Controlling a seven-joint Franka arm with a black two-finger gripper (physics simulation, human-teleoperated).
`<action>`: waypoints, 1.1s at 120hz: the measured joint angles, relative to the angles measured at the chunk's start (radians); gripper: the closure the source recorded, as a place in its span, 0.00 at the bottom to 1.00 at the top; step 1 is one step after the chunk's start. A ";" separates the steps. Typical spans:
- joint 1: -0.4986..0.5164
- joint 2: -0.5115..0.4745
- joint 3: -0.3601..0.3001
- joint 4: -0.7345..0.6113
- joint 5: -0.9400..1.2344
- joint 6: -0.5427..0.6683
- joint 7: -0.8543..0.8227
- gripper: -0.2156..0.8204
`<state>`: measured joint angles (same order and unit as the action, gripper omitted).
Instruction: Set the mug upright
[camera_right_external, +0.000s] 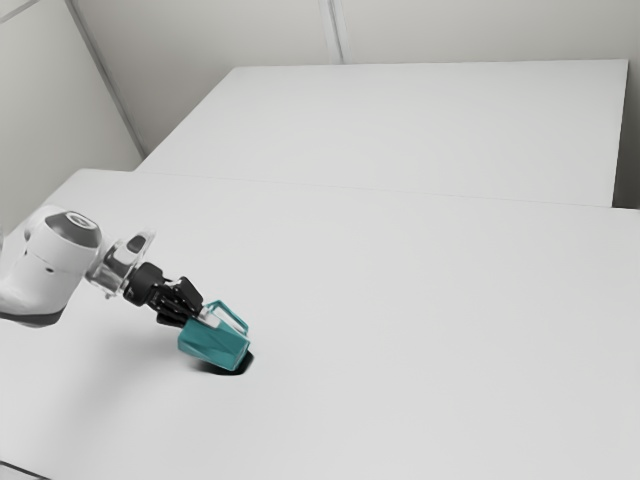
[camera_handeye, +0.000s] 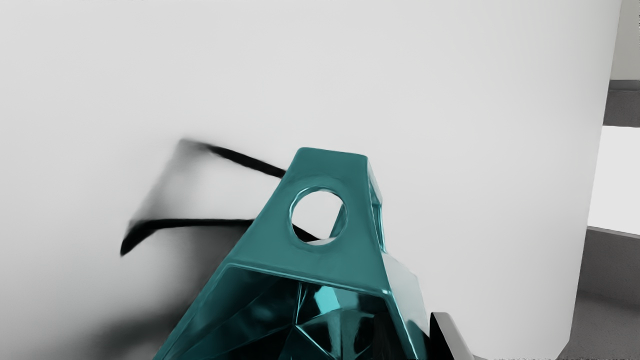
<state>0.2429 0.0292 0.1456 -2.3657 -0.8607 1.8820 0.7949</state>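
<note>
Black claw (camera_right_external: 203, 312) at the mouth end of a teal mug (camera_right_external: 213, 342); whether it is apart, together or clamped on the mug, I cannot tell. Next out, the mug leans at a slant, its mouth toward the claw and its base end away, pointing down and toward the exterior view's right. Its handle (camera_handeye: 357, 200), pierced by a round hole (camera_handeye: 318, 215), is on the upper side. A dark shadow (camera_right_external: 237, 371) lies by the base end; whether the mug touches the table (camera_right_external: 400, 300) cannot be made out.

The claw has reached the mug, so the approach looks done. The main part is left: the mug is tilted, not upright. Judging from its lean, it seems to need more turning until the base faces down, then setting flat on the table and letting go, if it is held.

Counted: one claw, on one white arm (camera_right_external: 50, 255) coming in from the exterior view's left; one mug, with one handle; one white table beneath. Beyond it is one more pale, flat surface (camera_right_external: 420, 130), and behind that a light grey wall (camera_right_external: 230, 30).
</note>
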 joint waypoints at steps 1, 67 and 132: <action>-0.001 -0.001 0.000 0.000 0.000 0.000 0.001 0.91; -0.033 -0.072 -0.002 0.034 0.078 -0.004 0.042 0.96; -0.327 0.093 -0.031 0.351 0.401 0.135 0.008 0.97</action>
<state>-0.0837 0.1223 0.1141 -2.0147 -0.4596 2.0167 0.8027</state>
